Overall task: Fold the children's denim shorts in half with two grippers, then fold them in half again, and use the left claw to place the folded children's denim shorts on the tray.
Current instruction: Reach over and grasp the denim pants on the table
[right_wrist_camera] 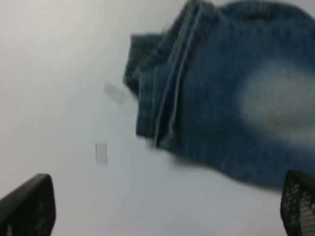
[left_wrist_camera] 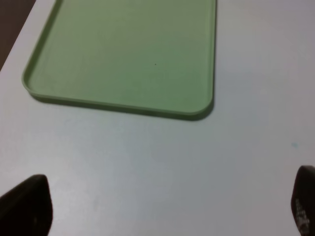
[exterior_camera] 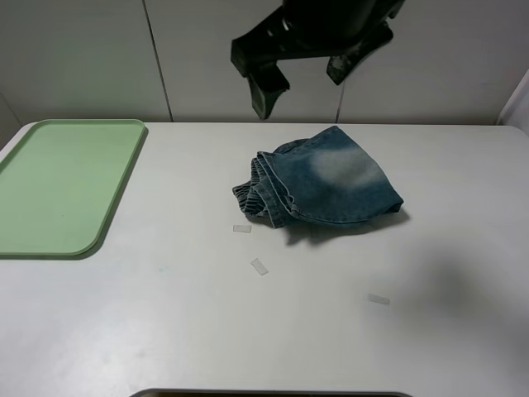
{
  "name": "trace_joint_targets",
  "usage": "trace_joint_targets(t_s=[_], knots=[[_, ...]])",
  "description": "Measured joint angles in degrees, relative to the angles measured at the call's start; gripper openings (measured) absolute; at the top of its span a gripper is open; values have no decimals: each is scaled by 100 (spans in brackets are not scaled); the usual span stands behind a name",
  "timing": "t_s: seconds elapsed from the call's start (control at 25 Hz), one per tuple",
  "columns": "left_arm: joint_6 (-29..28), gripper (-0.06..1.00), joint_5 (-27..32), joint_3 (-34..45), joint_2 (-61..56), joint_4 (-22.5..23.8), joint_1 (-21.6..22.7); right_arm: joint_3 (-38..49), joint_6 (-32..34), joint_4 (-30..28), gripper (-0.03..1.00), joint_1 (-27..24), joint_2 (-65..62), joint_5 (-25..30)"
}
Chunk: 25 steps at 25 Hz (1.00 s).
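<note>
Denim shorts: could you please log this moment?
folded blue denim shorts on table | pale-green plastic tray bare | left jaws open | right jaws open

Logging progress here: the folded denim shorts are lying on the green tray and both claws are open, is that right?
No. The exterior high view shows the denim shorts on the white table, right of the green tray. The left claw and right claw are open.

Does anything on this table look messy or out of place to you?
The denim shorts lie as a lopsided bundle on the white table, waistband bunched and sticking out toward the green tray, which is bare. Three small clear scraps, perhaps tape, lie scattered on the table near them.
</note>
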Motion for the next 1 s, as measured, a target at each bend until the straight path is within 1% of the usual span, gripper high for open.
trace_joint_targets(t_s=[0.04, 0.08, 0.12, 0.2, 0.32, 0.36, 0.4, 0.48, 0.6, 0.68, 1.0], knots=[[0, 96, 0, 0, 0, 0, 0, 75, -6, 0, 69, 0, -59, 0], [0, 96, 0, 0, 0, 0, 0, 338, -12, 0, 69, 0, -282, 0], [0, 96, 0, 0, 0, 0, 0, 831, -12, 2, 69, 0, -701, 0], [0, 96, 0, 0, 0, 0, 0, 1314, -12, 2, 69, 0, -1125, 0], [0, 96, 0, 0, 0, 0, 0, 1462, -12, 2, 69, 0, -1254, 0], [0, 96, 0, 0, 0, 0, 0, 1787, -12, 21, 69, 0, -1540, 0], [0, 96, 0, 0, 0, 0, 0, 1787, -12, 21, 69, 0, -1540, 0], [0, 96, 0, 0, 0, 0, 0, 2670, -12, 125, 69, 0, -2319, 6], [0, 96, 0, 0, 0, 0, 0, 3084, -12, 207, 69, 0, -2790, 10], [0, 96, 0, 0, 0, 0, 0, 3508, -12, 296, 69, 0, -3197, 10], [2, 96, 0, 0, 0, 0, 0, 4387, -12, 393, 69, 0, -4399, 13]])
